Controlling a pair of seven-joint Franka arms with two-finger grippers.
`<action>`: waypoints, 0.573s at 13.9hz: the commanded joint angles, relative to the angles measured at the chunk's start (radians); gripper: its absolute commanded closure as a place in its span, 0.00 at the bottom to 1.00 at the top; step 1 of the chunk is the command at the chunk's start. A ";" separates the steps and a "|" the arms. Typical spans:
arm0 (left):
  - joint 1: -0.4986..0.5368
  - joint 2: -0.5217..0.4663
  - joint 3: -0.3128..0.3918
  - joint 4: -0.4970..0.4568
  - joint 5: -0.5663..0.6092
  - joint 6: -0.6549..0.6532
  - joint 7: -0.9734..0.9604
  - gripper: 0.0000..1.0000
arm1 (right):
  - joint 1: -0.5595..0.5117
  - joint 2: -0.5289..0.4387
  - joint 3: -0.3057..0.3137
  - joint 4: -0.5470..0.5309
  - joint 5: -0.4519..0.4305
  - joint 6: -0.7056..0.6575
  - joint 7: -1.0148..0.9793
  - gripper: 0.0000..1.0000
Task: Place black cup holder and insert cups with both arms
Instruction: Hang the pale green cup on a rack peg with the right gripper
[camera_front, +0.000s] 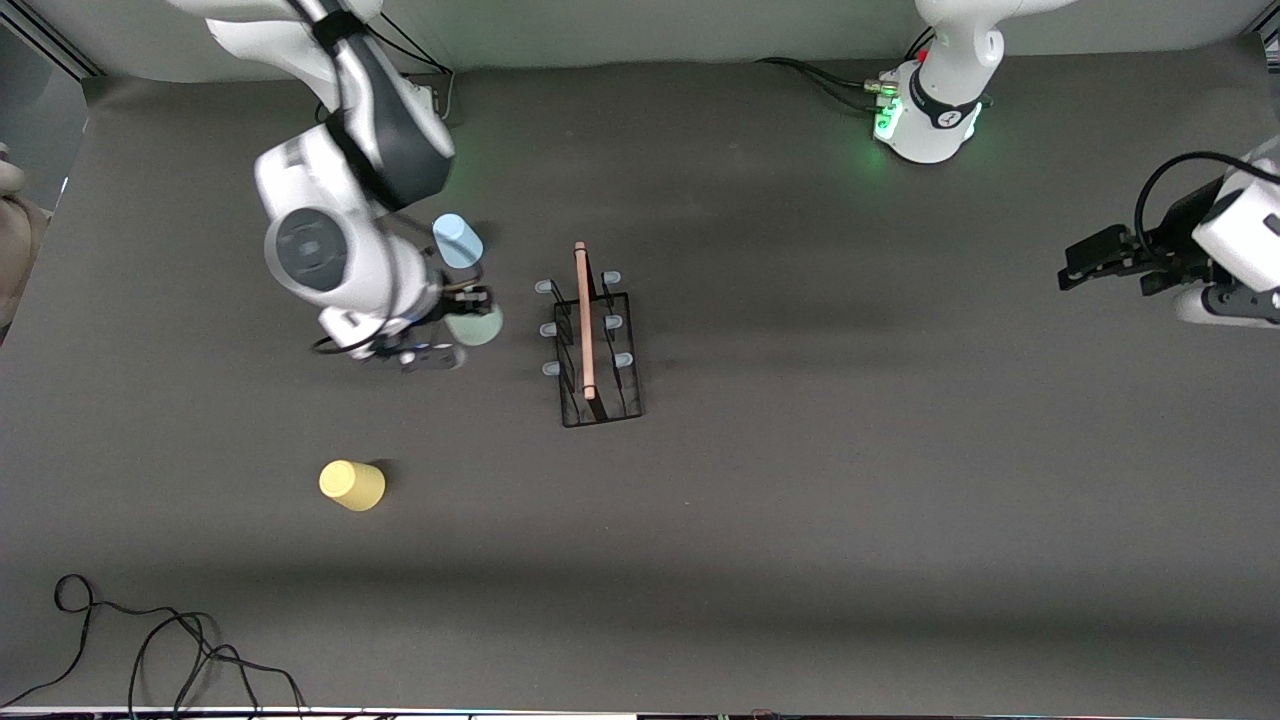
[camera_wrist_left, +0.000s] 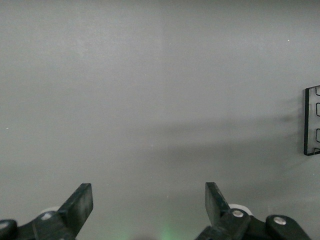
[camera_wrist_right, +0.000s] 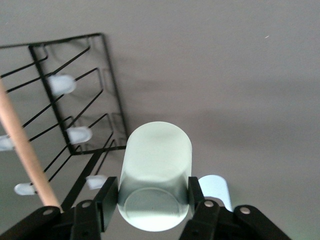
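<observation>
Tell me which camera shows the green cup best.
The right wrist view: the green cup fills the frame, clamped between the right gripper fingers beside the rack. The front view shows the cup only as a small pale shape, partly hidden under the gripper. The left wrist view doesn't show it.

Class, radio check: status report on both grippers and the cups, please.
Right gripper shut on pale green cup, beside black cup holder. Left gripper open, waiting. Pegs unobstructed.

The black cup holder (camera_wrist_left: 312, 120) shows in the left wrist view only as a corner cut by the picture's edge. In the right wrist view a gripper finger hides the lower part of the light blue cup (camera_wrist_right: 216, 189). The right gripper (camera_front: 462, 318) is blurred in the front view.
</observation>
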 joint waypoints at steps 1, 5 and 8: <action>-0.002 -0.005 0.005 0.026 0.023 -0.028 -0.006 0.00 | 0.088 0.024 -0.012 0.031 0.015 -0.012 0.107 0.90; -0.198 0.004 0.207 0.057 0.025 -0.026 -0.005 0.00 | 0.136 0.032 -0.014 0.028 0.053 0.008 0.129 0.90; -0.238 0.006 0.236 0.071 0.065 -0.026 -0.005 0.00 | 0.145 0.058 -0.014 0.028 0.056 0.033 0.137 0.89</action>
